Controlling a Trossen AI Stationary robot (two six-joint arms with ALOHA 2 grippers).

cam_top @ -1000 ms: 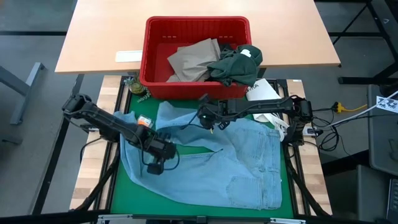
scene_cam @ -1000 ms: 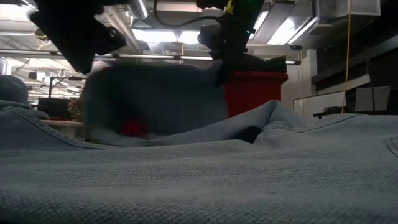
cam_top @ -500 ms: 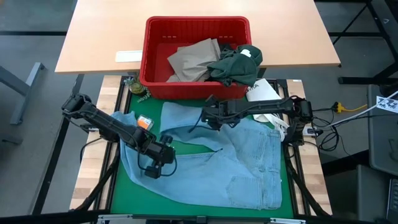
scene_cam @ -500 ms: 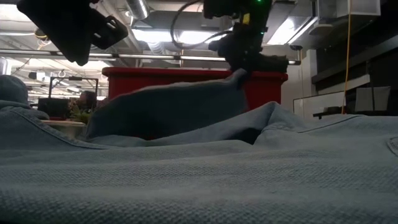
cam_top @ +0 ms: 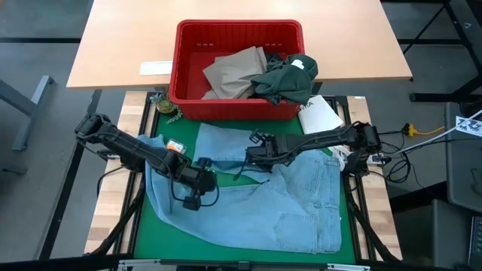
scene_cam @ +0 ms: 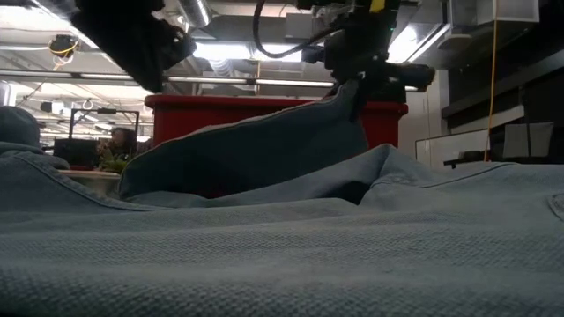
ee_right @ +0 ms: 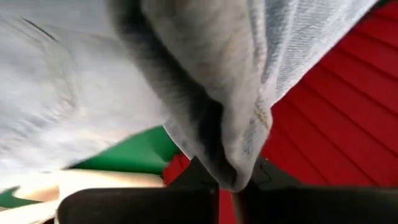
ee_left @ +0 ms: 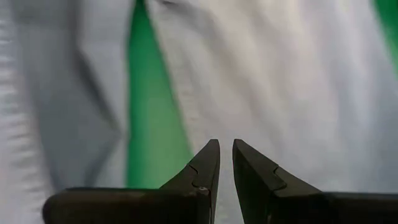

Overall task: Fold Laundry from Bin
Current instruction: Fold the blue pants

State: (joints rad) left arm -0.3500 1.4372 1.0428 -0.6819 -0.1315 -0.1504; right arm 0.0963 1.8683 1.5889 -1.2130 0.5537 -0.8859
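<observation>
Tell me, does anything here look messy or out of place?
Yes. The green garment hangs over the bin rim instead of lying inside. The jeans lie rumpled on the mat, one edge pinched up by the right gripper.

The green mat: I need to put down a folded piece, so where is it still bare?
Little is bare. The light blue garment covers most of the green mat, with both grippers over its middle. Free patches: a strip between the bin and the garment's top edge, and the corner near the mat's lower-left edge.
</observation>
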